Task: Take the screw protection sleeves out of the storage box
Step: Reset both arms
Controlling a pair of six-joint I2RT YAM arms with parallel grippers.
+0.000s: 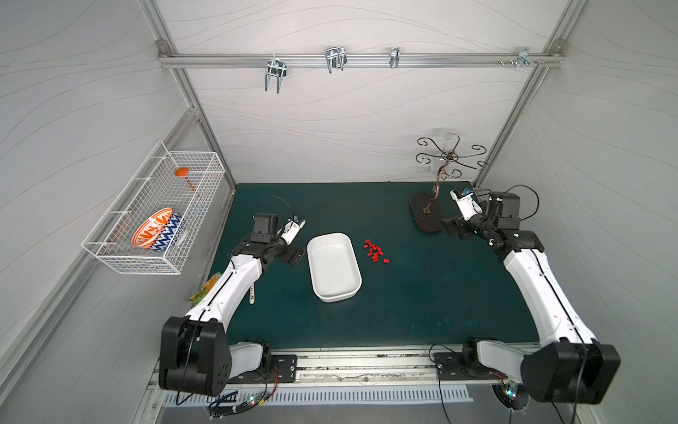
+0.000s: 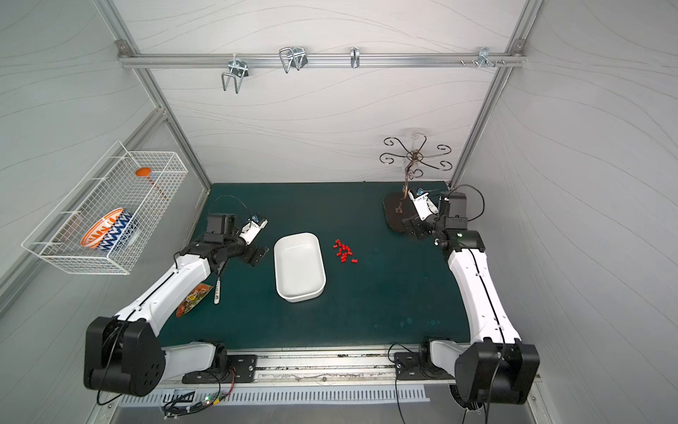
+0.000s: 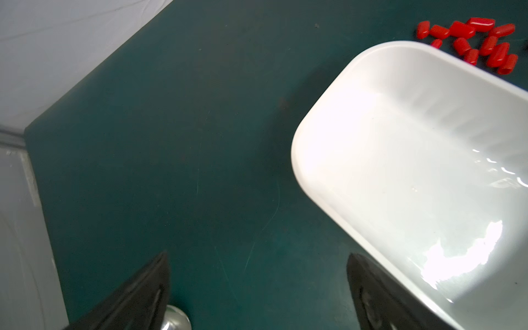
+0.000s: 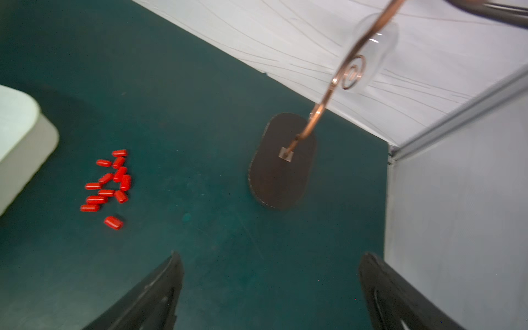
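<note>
The storage box [image 1: 334, 266] is a shallow tub of glossy white plastic, rectangular with rounded corners. It sits at the middle of the matte dark green mat [image 1: 403, 293]. In the left wrist view its smooth floor [image 3: 400, 160] shows bare and catches bright glare.

The screw protection sleeves [image 1: 375, 251] are outside the box. They lie on the mat just right of its far end in a loose cluster, with one a little apart on the near right. They are tiny bright red capsules with a soft sheen [image 4: 110, 185].

The left gripper [image 3: 258, 255] is just beside the box's left rim, its black fingers spread wide with nothing between them. The right gripper [image 4: 271, 254] is also spread and empty, far right, near a scrolled wire stand [image 1: 451, 158] on a dark oval base [image 1: 425, 216].

On the left wall, a white wire mesh basket [image 1: 205, 183] holds a patterned orange and blue bowl [image 1: 157, 229] and an orange spoon [image 1: 182, 172].
</note>
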